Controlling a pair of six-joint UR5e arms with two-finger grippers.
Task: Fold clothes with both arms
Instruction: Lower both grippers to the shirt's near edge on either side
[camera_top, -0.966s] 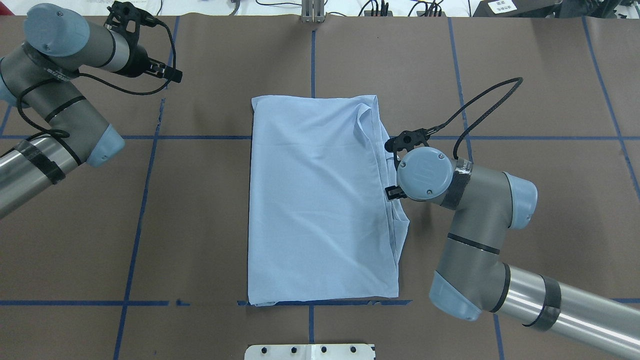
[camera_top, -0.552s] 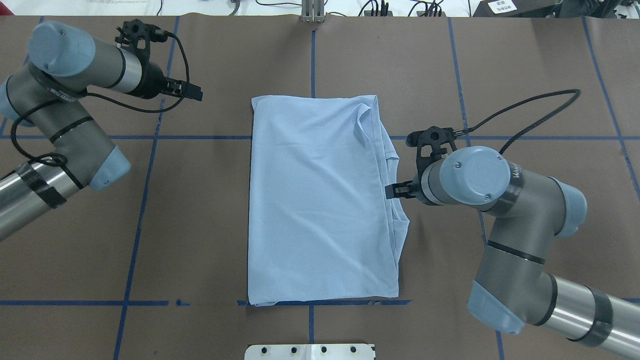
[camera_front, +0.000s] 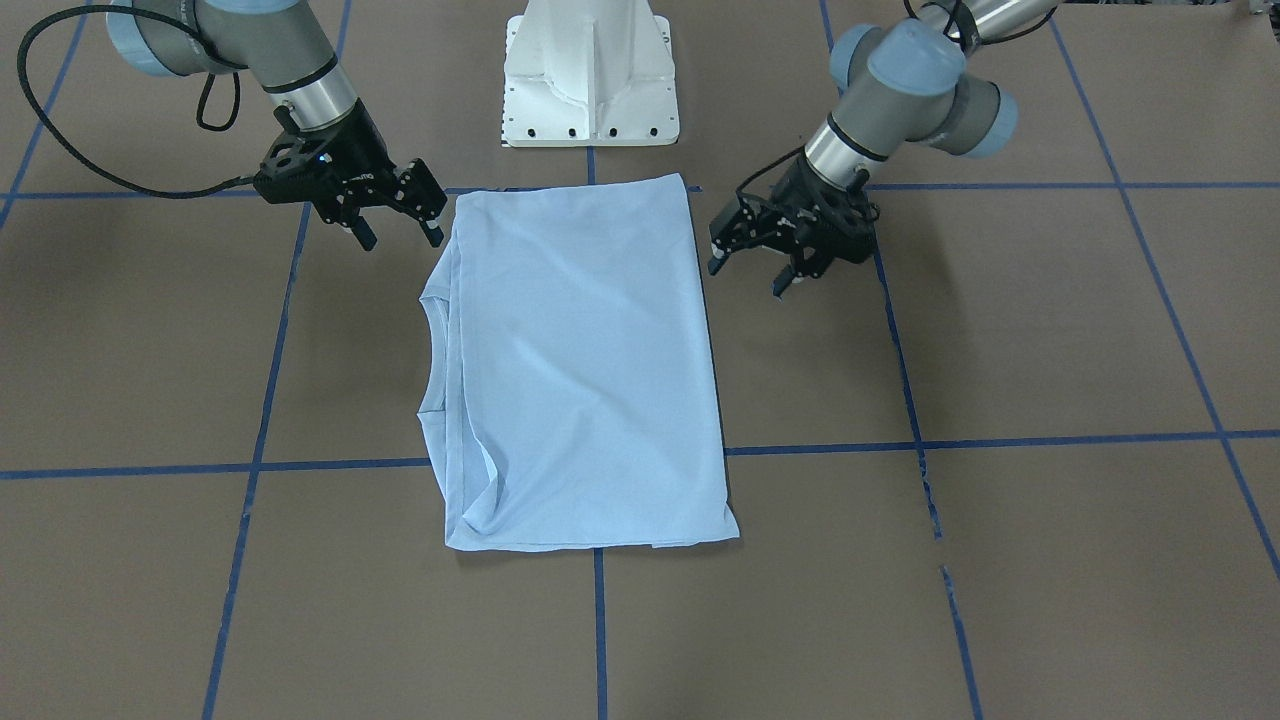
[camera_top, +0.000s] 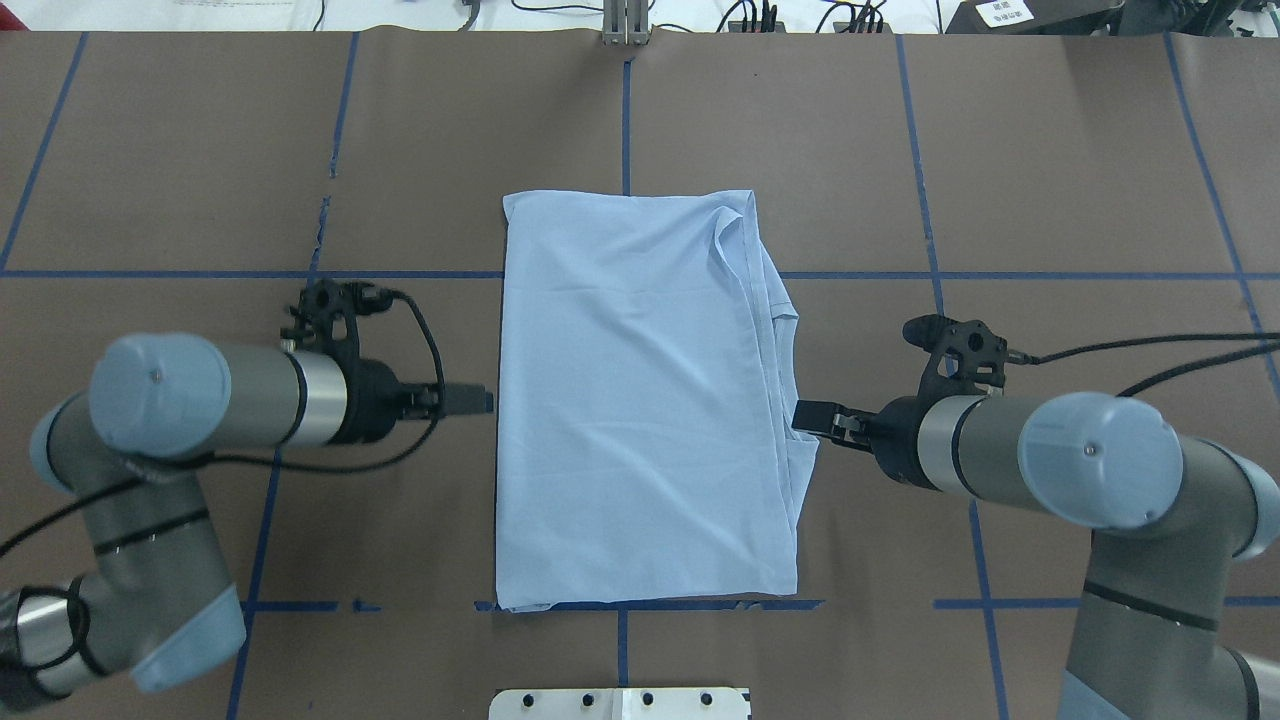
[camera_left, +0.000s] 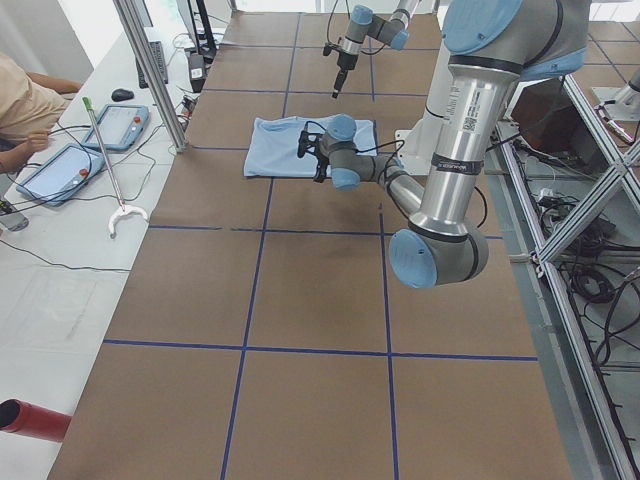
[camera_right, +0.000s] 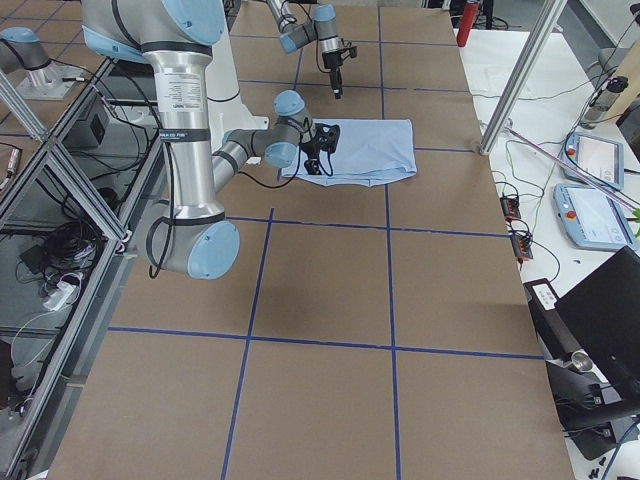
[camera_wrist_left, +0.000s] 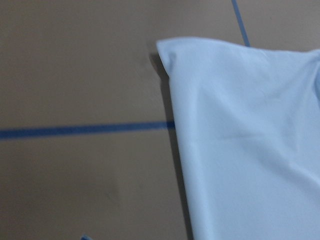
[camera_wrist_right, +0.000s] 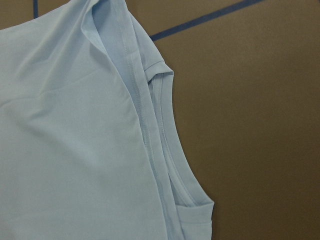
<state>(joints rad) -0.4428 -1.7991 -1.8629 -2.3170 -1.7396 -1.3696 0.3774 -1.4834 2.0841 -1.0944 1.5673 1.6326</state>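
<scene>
T-shirt (camera_top: 640, 400) is lying folded lengthwise mid-frame in the overhead view, and I am closing in on it from both sides.
My left end effector (camera_top: 480, 400), a second ago in the upper left corner, is now pointing at the shirt's left edge, just beside it. My right end effector (camera_top: 805, 413) is turning to face the neckline edge at centre right. Both are standing wide and gripping nothing over the brown surface (camera_top: 200, 200). I am judging the side folds done, and I am lining up for a crosswise fold.
</scene>
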